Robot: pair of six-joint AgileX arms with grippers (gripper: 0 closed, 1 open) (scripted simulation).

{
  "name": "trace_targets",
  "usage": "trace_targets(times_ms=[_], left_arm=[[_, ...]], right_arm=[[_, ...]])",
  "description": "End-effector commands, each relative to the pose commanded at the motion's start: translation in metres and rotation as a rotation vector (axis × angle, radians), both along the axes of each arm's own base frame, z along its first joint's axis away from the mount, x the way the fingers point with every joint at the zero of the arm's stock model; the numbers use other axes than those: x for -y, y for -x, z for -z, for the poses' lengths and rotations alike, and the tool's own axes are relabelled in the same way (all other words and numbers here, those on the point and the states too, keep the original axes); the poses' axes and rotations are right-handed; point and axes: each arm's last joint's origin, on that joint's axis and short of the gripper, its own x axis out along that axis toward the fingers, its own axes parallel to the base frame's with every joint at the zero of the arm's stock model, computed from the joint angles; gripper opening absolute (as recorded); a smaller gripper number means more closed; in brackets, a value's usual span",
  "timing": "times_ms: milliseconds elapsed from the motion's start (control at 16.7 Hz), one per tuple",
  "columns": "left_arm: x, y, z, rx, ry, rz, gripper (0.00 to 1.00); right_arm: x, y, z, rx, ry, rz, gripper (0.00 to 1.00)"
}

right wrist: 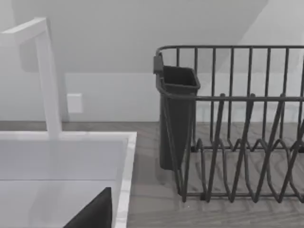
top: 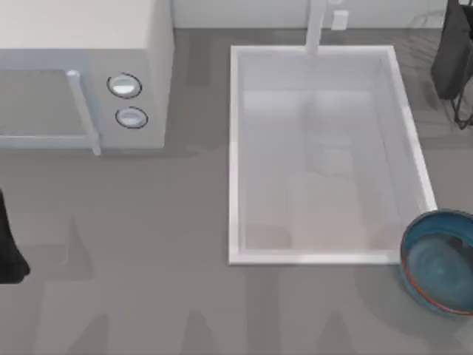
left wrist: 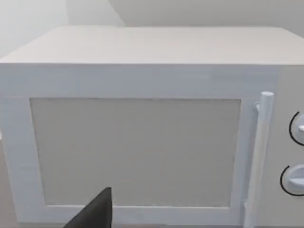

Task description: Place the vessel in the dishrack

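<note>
On the right wrist: right gripper: a dark fingertip (right wrist: 92,211) juts in at the frame's lower edge above the sink; whether the fingers are spread or pressed together I cannot tell.
Right arm aim: its camera looks across the sink's rim toward the dishrack (right wrist: 247,142), so the tool hangs over the basin area, holding nothing that I can see.
Left gripper: one dark finger (left wrist: 92,213) hangs before the microwave (top: 81,74) door (parked, facing the handle and two knobs); its spread I cannot tell either. A dark piece of the left arm sits at the table's left edge in the top view.
Vessel: the teal-blue bowl (top: 440,260) stands upright on the grey table (top: 148,296), just beside the near right corner of the sink basin (top: 235,148), partly cut by the frame edge.
Dishrack: grey wire rack with a dark cutlery cup (right wrist: 175,118) clipped on its end, beside the sink at the far right; in the top view its cup (top: 452,55) shows at the upper right.
Faucet: a white spout (right wrist: 45,76) rises behind the basin.
Step in hand: judged as the start, bowl untouched, rack bare.
Next move: the right arm should swing back toward the bowl, descend over its rim with fingers apart, and pinch one wall.
</note>
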Motion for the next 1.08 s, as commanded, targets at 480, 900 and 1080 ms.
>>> trace_targets(times_ms=[480,900,1080], left_arm=[[0.000,0.000,0.000,0.000,0.000,0.000,1.00],[0.000,0.000,0.000,0.000,0.000,0.000,1.00],[0.000,0.000,0.000,0.000,0.000,0.000,1.00]], right_arm=[[0.000,-0.006,-0.032,-0.230,-0.002,0.003,1.00],[-0.002,-0.061,-0.066,-0.902,-0.019,-0.011,1.00],[-0.004,-0.094,-0.068,-1.178,-0.026,-0.014,1.00]])
